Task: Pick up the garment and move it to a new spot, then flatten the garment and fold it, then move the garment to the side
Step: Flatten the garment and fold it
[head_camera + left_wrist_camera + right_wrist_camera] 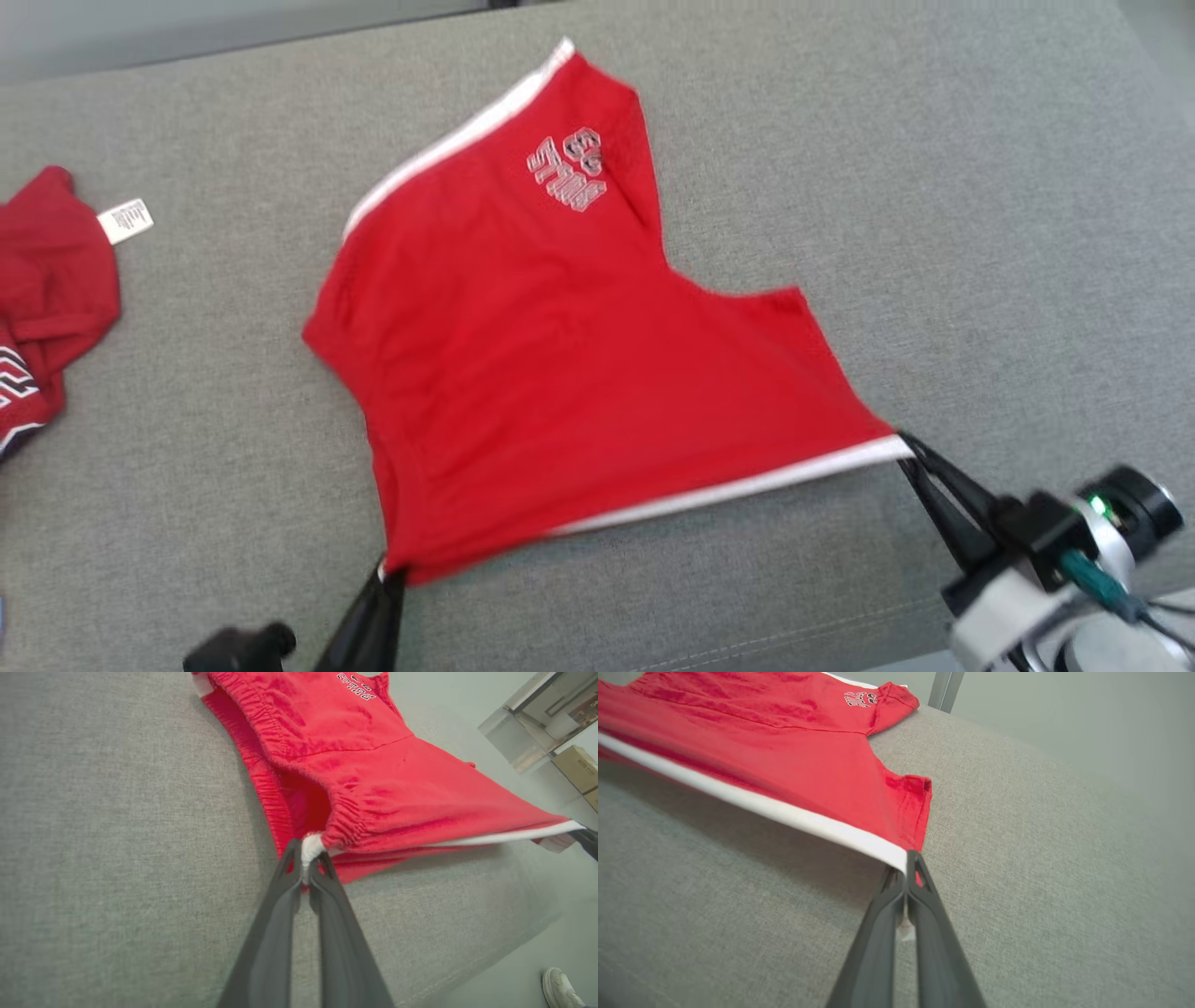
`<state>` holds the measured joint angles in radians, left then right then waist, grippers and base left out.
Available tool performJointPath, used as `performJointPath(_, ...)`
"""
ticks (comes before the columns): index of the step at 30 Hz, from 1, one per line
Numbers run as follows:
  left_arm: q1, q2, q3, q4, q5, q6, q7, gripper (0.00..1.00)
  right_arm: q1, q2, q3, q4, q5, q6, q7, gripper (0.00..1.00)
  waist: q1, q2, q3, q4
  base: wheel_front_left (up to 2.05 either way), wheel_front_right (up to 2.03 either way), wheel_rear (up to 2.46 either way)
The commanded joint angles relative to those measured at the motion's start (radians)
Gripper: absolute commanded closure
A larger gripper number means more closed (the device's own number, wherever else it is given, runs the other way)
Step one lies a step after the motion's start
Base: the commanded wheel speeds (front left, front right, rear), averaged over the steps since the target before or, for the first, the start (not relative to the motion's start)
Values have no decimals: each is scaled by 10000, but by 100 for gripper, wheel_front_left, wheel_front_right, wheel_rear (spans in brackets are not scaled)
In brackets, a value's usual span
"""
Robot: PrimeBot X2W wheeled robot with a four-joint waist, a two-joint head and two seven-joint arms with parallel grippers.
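The garment [560, 345] is a pair of red shorts with white side stripes and a printed logo, stretched over the grey cushioned surface [934, 187]. My left gripper [387, 571] is shut on its near waistband corner, seen up close as bunched white trim between the fingers [308, 851]. My right gripper [906, 446] is shut on the white-striped leg corner [903, 863]. The near edge of the garment [784, 765] hangs taut between the two grippers, lifted a little off the surface, while the far leg with the logo [355, 686] lies on the cushion.
Another dark red garment [47, 299] with a white tag lies crumpled at the far left of the surface. The cushion's front edge [794, 644] runs close below the grippers. A shoe [560, 989] and cardboard boxes [579, 765] are on the floor beyond.
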<state>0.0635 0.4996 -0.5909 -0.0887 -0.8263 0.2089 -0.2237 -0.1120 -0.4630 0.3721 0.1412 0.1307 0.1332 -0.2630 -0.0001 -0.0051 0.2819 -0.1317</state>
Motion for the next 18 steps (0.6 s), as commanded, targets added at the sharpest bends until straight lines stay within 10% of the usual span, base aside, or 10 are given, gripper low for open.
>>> performJointPath(1, 485, 14, 133, -302, -120, 398, -100, 100, 541, -127, -383, -190, 7, -47, -26, 100, 1, 51, -309, 106, 0, 0, 0)
performJointPath(9, 1418, -224, 166, -1807, -512, 1039, 26, 100, 2148, -168, -1978, -1792, -274, -70, 89, 100, 1, 51, 236, 470, 0, 0, 0)
performJointPath(18, -119, -557, 532, -2948, -1026, 1088, 862, 100, -1501, -495, -295, -2172, -41, -35, 885, 100, 1, 51, 969, 808, 0, 0, 0)
